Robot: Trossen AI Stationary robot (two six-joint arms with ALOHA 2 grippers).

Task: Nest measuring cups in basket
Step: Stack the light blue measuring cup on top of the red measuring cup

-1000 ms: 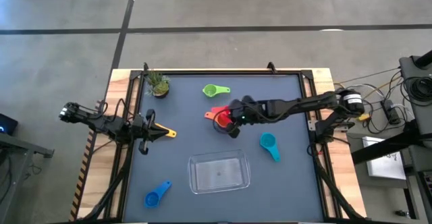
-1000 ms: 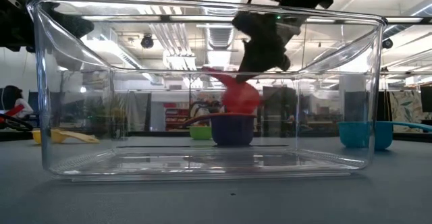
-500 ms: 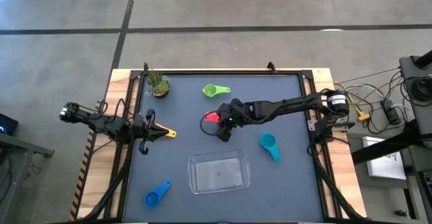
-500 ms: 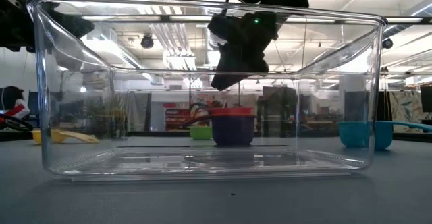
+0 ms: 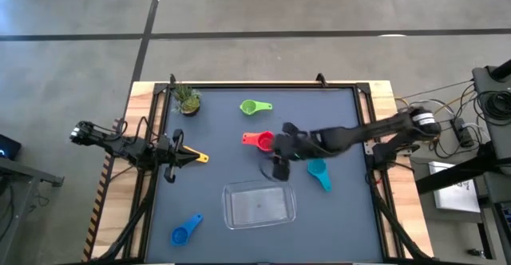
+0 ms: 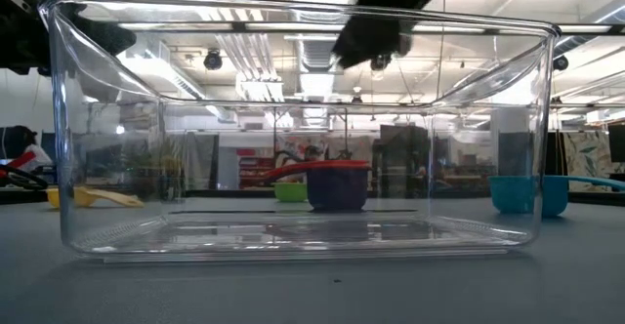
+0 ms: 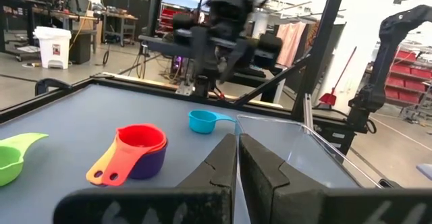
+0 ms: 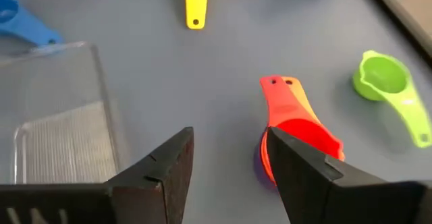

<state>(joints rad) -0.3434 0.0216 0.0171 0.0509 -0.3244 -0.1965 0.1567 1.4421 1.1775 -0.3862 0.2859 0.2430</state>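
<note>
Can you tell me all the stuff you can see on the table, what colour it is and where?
Stack of cups: three nested, red on orange on purple, middle of table, behind the basket.
Green cup: one, far side, right of the plant.
Teal cup: one, right of the stack.
Yellow cup: one, left side by the left pincer.
Blue cup: one, near left corner.
Basket: one, clear, near middle, nothing in it.
Plant: one, green, far left corner.
Left pincer: dark, shut, left edge.
Right pincer: dark, open, above the table between stack and basket.
</note>
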